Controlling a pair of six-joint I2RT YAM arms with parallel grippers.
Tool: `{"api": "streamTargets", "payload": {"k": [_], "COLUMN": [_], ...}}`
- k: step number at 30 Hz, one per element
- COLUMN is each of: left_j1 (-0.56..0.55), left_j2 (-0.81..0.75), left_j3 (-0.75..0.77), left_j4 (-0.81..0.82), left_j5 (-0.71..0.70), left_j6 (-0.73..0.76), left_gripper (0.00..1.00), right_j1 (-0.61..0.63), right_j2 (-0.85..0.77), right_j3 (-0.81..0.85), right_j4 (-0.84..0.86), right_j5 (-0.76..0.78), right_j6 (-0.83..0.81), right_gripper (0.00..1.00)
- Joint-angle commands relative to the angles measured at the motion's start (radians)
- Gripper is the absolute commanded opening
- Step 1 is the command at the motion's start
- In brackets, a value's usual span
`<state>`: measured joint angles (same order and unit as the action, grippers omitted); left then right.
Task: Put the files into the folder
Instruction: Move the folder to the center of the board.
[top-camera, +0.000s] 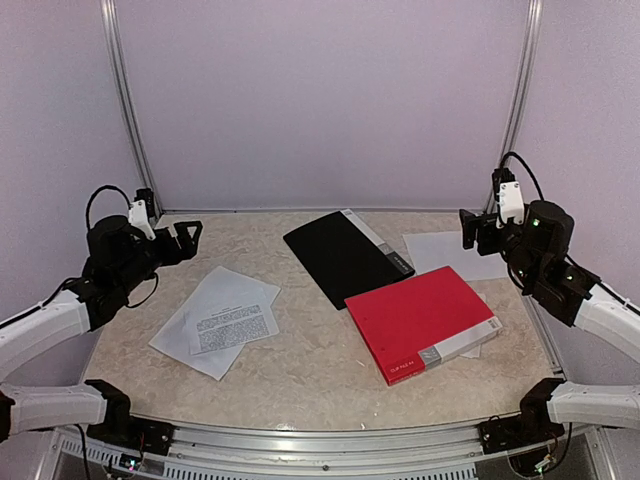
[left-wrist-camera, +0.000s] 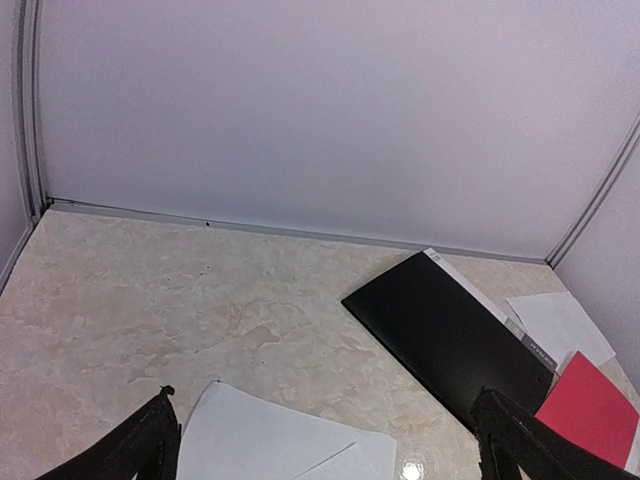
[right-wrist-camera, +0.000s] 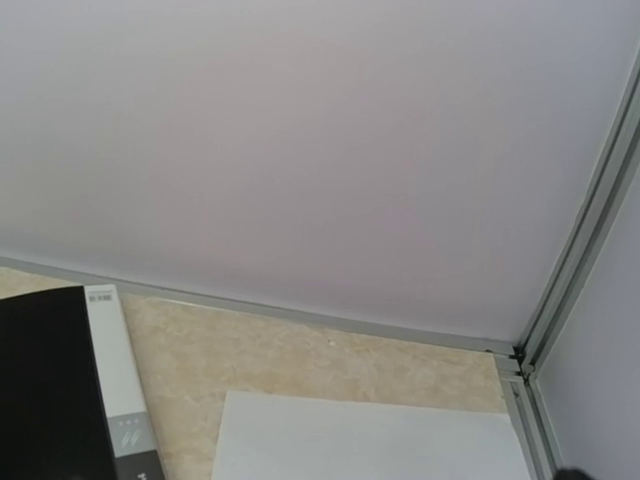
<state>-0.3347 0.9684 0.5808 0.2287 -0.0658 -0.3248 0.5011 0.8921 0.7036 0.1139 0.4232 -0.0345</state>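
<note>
Two arms raised: left gripper (top-camera: 185, 238) and right gripper (top-camera: 468, 230) spread wide, empty | files (top-camera: 230, 322) lie loose left of black folder (top-camera: 345, 256) | red folder (top-camera: 420, 318) lies shut

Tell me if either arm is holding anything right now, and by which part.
Nothing is held. The left gripper and the right gripper are both open and empty, raised above the table.

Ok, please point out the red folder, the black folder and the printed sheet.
red folder (top-camera: 415, 315): top view, middle of its cover.
black folder (top-camera: 340, 257): top view, middle of its cover.
printed sheet (top-camera: 232, 324): top view, on its text block.
</note>
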Motion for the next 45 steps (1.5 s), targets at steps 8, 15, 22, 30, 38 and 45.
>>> {"api": "streamTargets", "payload": {"k": [8,15,22,30,38,45], "left_j1": [-0.01,-0.058,-0.159,-0.209,-0.255,-0.293], "left_j2": [0.012,0.027,0.073,0.124,0.201,0.264], "left_j3": [0.033,0.063,0.073,0.092,0.128,0.151], "left_j4": [-0.019,-0.065,-0.09,-0.115,-0.109,-0.075], "left_j5": [-0.011,-0.073,-0.091,-0.057,-0.072,-0.058], "left_j6": [0.006,0.018,0.053,0.037,0.049,0.039], "left_gripper": [0.99,0.99,0.99,0.99,0.99,0.99], "right_j1": [0.029,0.069,0.112,-0.025,-0.268,-0.433], "right_j2": [0.029,0.066,0.193,0.3,0.413,0.565], "right_j3": [0.045,0.132,0.207,0.183,0.169,0.173], "right_j4": [-0.084,-0.241,-0.401,-0.429,-0.408,-0.392], "right_j5": [0.022,0.046,0.062,-0.073,-0.338,-0.517], "right_j6": [0.009,0.024,0.076,0.16,0.175,0.154], "right_gripper": [0.99,0.99,0.99,0.99,0.98,0.96]}}
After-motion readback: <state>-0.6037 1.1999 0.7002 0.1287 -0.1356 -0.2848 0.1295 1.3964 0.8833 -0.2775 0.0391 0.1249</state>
